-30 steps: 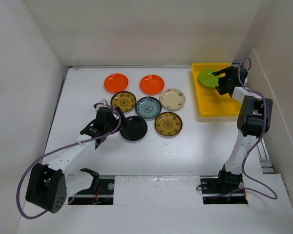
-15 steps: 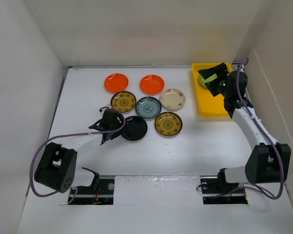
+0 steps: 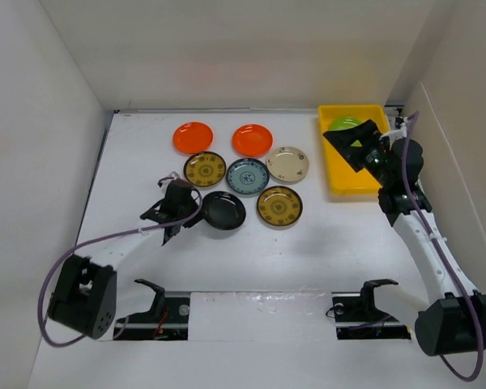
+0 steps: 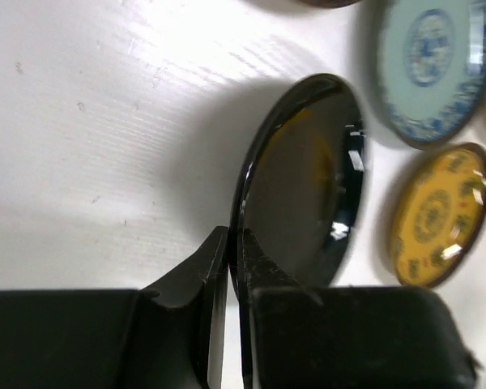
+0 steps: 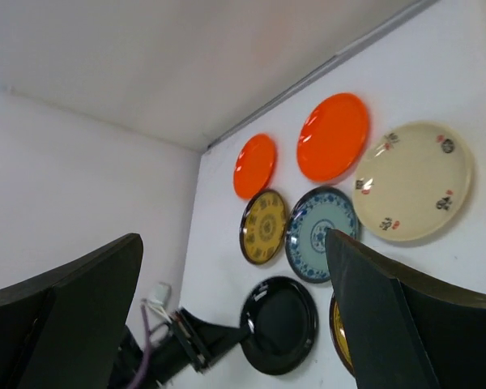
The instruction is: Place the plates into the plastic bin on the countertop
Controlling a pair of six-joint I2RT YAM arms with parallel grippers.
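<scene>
My left gripper (image 3: 199,215) is shut on the left rim of the glossy black plate (image 3: 224,211), which is tilting up off the countertop (image 3: 308,251). In the left wrist view the thin rim sits pinched between the jaws of the left gripper (image 4: 233,243), and the black plate (image 4: 304,186) throws a shadow to its left. A lime green plate (image 3: 346,124) lies at the far end of the yellow plastic bin (image 3: 364,182). My right gripper (image 3: 352,146) hangs open and empty above the bin's left side, partly hiding the green plate.
Six more plates lie on the countertop: two orange (image 3: 193,137) (image 3: 252,139), two brown-gold (image 3: 204,168) (image 3: 279,205), a teal one (image 3: 246,177) and a cream one (image 3: 287,164). White walls close in the left, back and right sides.
My left gripper has closed on the black plate's rim. The right arm has drawn back and swung its gripper left over the bin, with the green plate left lying inside.
</scene>
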